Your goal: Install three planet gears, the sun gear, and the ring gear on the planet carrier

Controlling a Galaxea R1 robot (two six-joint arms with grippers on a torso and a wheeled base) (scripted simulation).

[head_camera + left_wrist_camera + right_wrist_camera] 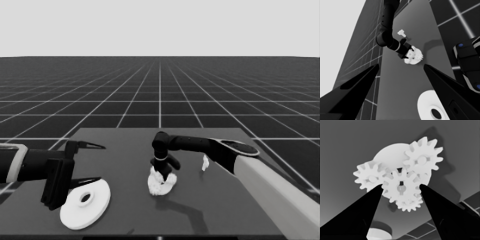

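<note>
I see three planet gears (pixel 421 160) on the carrier (pixel 392 155); my right gripper (pixel 401 188) holds the sun gear (pixel 401 186) at centre. The ring gear (pixel 86 204) waits under the wide left gripper (pixel 87 162).

Dark tabletop (pixel 130 210) carrying the larger round part (pixel 86 204) lying flat near its left end, the smaller round part (pixel 161 185) sitting mid-table under a gear cluster, thin white piece (pixel 205 162) resting off to its right.

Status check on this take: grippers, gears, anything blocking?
Right gripper closed on small white spiky sun gear, centred over smaller white round part among three planet gears. Left gripper parked above larger white round part. Nothing blocking.
</note>
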